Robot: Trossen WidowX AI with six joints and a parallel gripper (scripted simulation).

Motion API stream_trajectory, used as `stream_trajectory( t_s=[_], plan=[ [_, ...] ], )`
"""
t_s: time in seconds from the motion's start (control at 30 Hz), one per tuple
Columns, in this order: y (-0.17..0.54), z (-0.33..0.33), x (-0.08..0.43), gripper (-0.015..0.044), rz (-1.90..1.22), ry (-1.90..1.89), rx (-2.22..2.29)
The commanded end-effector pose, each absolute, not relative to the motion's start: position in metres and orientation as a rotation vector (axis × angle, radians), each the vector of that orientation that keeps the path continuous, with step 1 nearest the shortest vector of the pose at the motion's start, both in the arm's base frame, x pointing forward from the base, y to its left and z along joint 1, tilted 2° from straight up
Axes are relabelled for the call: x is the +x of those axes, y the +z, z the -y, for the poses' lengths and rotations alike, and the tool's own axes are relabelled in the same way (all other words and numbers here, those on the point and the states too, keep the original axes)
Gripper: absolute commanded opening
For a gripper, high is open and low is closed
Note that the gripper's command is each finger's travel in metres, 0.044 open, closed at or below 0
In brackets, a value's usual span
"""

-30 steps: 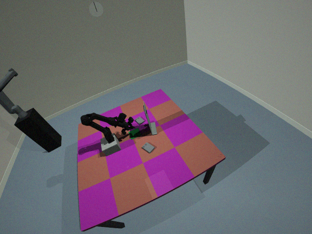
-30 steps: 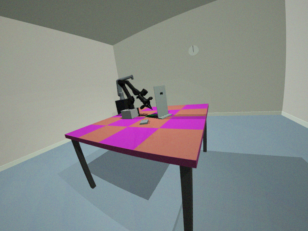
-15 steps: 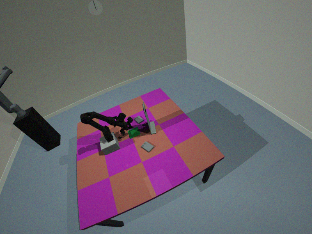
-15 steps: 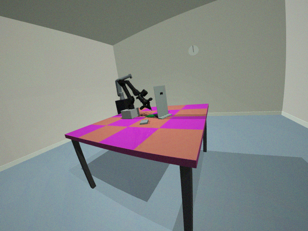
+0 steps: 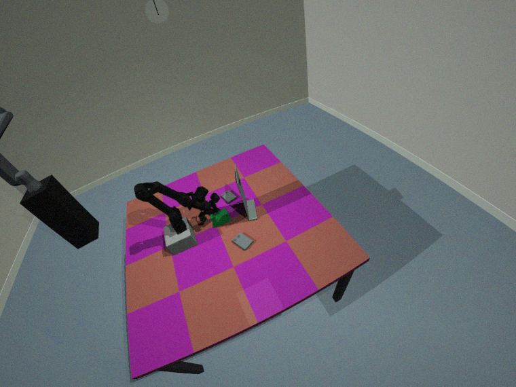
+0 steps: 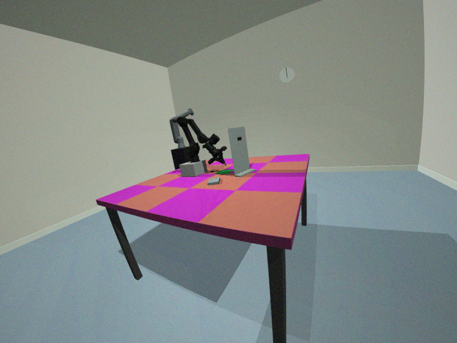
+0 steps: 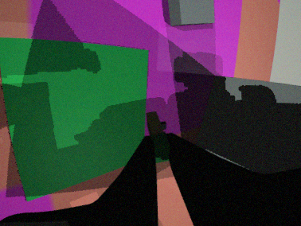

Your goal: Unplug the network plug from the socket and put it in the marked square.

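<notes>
Plug in the fingers, square to their left

Wrist view, left to right:
- Green marked square [image 5: 220,218] [image 6: 223,172] [image 7: 80,131]: left of the fingers, apparently below.
- Fingers [image 5: 215,210] [image 6: 224,163]: nearly closed, clamped on the plug [image 6: 225,164] [image 7: 153,122], its long axis projecting beyond the tips.
- Panel [image 5: 240,187] [image 6: 240,154] [image 7: 288,95]: right of the fingers. Next, probably: leftward, then down.

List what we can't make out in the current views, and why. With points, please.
- Plug [image 7: 161,145] tab: too small and dark, wrist view.
- Socket openings in the upright panel [image 5: 240,189] [image 6: 240,156] [image 7: 291,93]: shadowed, cut off by the right edge, wrist view.
- Gripper [image 5: 215,212] [image 6: 225,164] [image 7: 158,141] grip on plug: too small, top and exterior views.
</notes>
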State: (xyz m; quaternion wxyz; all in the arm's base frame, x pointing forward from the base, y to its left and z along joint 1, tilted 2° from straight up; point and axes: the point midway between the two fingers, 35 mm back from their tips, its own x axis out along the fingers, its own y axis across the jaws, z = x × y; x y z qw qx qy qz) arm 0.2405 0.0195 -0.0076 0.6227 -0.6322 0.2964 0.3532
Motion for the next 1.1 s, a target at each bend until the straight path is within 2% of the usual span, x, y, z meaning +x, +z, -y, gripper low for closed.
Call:
stream_trajectory(
  t_s=[0.0,1.07],
  plan=[
    [-0.013,-0.020,0.238,0.0000,-0.684,0.824,-1.451],
    [-0.034,-0.021,0.238,0.0000,-0.684,0.825,-1.451]
  ],
)
